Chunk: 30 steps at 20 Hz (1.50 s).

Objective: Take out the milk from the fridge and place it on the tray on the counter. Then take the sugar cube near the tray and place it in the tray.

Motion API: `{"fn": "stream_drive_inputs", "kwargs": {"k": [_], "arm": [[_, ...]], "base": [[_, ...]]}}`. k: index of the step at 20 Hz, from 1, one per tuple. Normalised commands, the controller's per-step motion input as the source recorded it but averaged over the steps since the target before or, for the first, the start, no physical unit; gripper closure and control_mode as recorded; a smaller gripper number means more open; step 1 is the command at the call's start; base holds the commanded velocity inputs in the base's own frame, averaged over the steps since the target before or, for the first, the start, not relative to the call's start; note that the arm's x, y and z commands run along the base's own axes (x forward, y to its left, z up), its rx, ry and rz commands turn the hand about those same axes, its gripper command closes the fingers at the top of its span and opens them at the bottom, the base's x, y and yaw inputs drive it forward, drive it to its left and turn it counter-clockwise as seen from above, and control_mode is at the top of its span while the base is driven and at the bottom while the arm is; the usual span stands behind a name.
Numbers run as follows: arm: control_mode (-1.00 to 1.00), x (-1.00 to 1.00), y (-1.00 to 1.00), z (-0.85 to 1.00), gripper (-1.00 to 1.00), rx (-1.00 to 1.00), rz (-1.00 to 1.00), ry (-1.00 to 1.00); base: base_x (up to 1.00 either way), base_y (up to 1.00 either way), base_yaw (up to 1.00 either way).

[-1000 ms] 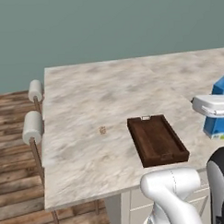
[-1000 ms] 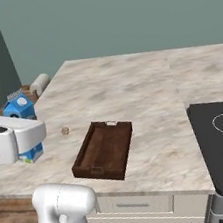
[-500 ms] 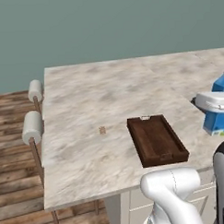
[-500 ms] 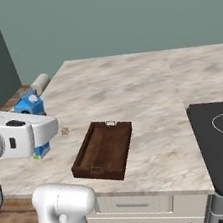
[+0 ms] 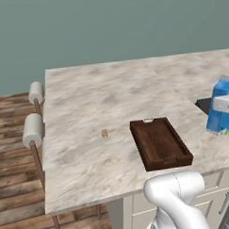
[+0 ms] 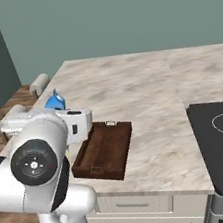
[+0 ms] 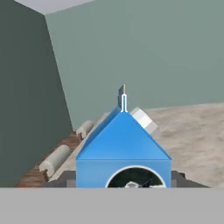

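Tool (image 5: 225,104): clenched on the milk (image 5: 221,107), carton upright, gable top up, carried in the air over the right end of the tabletop (image 5: 97,103) as seen in the left base view; in the hand view, blue gable close in front of the camera, dark finger tips showing on both sides of carton just above grey band. In the right base view, carton's blue tip (image 6: 56,99) peeking above the white hand, left of the tray. Tray (image 5: 160,142): dark brown wood, low rims, handle cut-outs at short ends, empty, lying near the front edge of tabletop, well apart from carton. Sugar cube (image 5: 104,133): tiny, tan, on bare stone to the left of the tray, near but not touching. Beyond: dark cooktop (image 6: 221,140) set into tabletop at right; two pale-cushioned stools (image 5: 33,129) at the left edge; wood plank floor (image 5: 16,186); teal wall behind. Step in hand, judged: carrying milk across to tray. To do well: keep carton vertical during travel, bring over the tray's middle, clear the near rim before lowering, set base flat on tray floor, release only once seated; leave room inside tray for cube; avoid sweeping low over cube.
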Motion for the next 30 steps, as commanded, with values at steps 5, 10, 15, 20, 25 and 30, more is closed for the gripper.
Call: {"fn": "stream_drive_inputs", "kwargs": {"k": [5,10,15,20,25,30], "arm": [[-1.0,0.64,-0.03,-0.67,1.0,0.0,0.42,-0.01],[-1.0,0.57,-0.04,-0.41,1.0,0.0,0.43,-0.03],[-1.0,0.5,-0.06,-0.22,1.0,0.0,0.36,-0.02],[-1.0,0.44,-0.16,-0.02,1.0,0.02,0.31,-0.03],[-1.0,0.45,-0.2,-0.24,1.0,0.1,0.27,0.06],[-1.0,0.3,0.0,-0.32,1.0,0.0,0.19,0.0]], "base": [[0.0,0.0,0.0],[0.0,0.0,0.0],[0.0,0.0,0.0],[0.0,0.0,0.0],[0.0,0.0,0.0],[0.0,0.0,0.0]]}}
